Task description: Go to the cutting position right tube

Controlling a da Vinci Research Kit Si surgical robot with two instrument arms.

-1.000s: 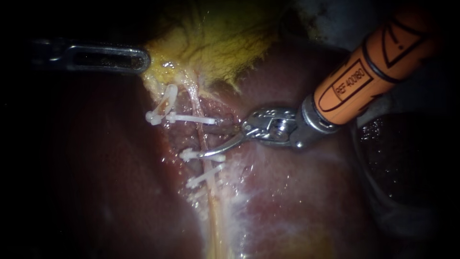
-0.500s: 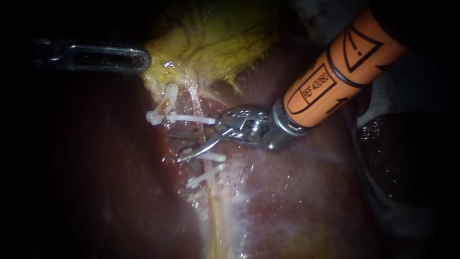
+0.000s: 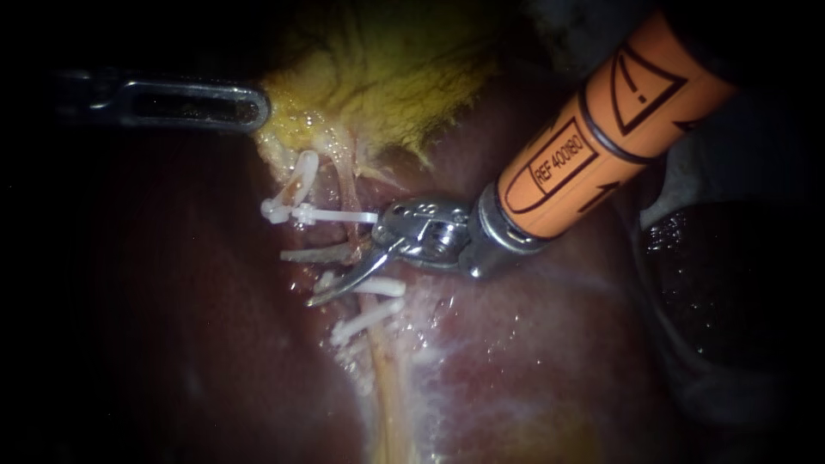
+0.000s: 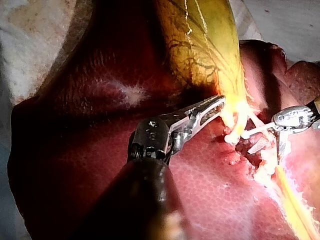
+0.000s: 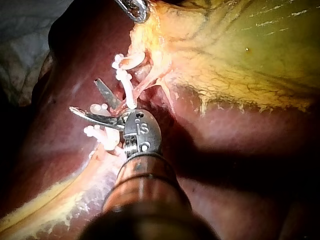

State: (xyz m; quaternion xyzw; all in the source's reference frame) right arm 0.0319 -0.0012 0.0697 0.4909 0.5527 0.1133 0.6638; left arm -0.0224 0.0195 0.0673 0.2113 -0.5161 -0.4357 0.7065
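The right instrument (image 3: 296,279) astride the right tube (image 3: 347,185), blades parted wide.
Its shaft enters from the upper right; the two blades lie either side of the tube, between white clips (image 3: 337,215), above the liver (image 3: 516,344). Farther back, the left instrument (image 3: 253,106) has its jaws closed on the edge of the yellow gallbladder (image 3: 387,77).

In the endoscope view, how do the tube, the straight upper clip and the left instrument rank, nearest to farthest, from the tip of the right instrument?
1. Tube: between the open blades of the right instrument.
2. Straight upper clip: just above them, across the tube.
3. Left instrument: far upper left, at the edge of the gallbladder.
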